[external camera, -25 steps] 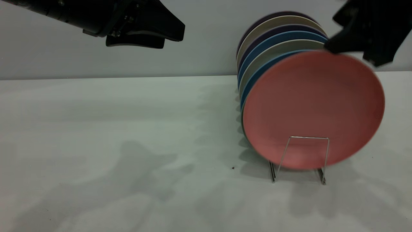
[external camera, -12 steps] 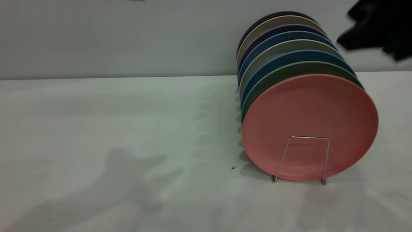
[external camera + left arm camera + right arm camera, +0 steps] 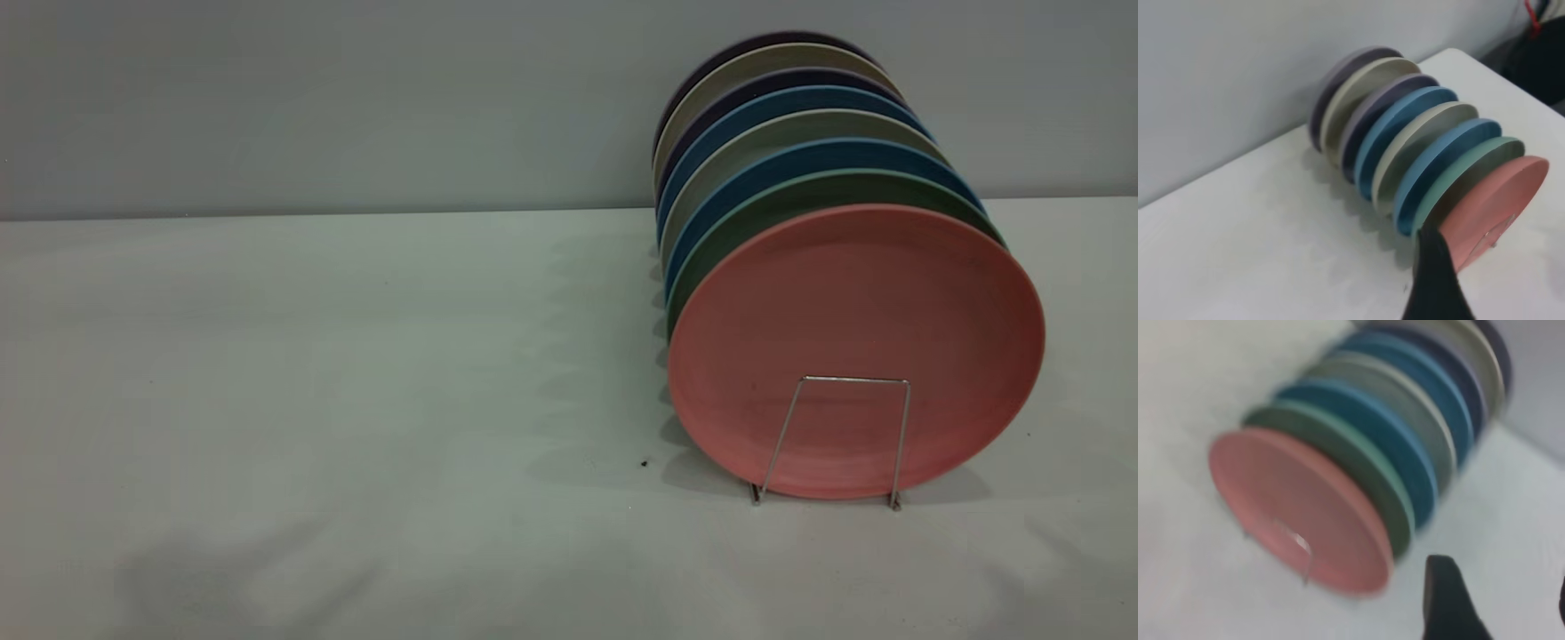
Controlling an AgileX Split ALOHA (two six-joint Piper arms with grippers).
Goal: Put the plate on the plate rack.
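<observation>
The salmon-pink plate [image 3: 853,347] stands on edge in the front slot of the silver wire plate rack [image 3: 853,380], behind its front loop and leaning on the teal-green plate [image 3: 800,191]. Nothing holds it. Neither gripper shows in the exterior view. In the right wrist view my right gripper [image 3: 1505,607] is open and empty, well off from the pink plate [image 3: 1298,507] and the rack wire [image 3: 1305,560]. In the left wrist view a black part of my left gripper [image 3: 1435,287] shows in front of the pink plate [image 3: 1498,207], apart from it.
Several more plates, blue [image 3: 782,164], grey, cream and dark purple, fill the rack behind the teal-green one. The rack stands right of centre on the white table [image 3: 311,373], with a grey wall close behind. A small dark speck [image 3: 644,463] lies beside the rack.
The pink plate dropped from the right gripper's hold into the rack's front slot. The right gripper let go and rose out of the exterior view; the left arm also left that view.
</observation>
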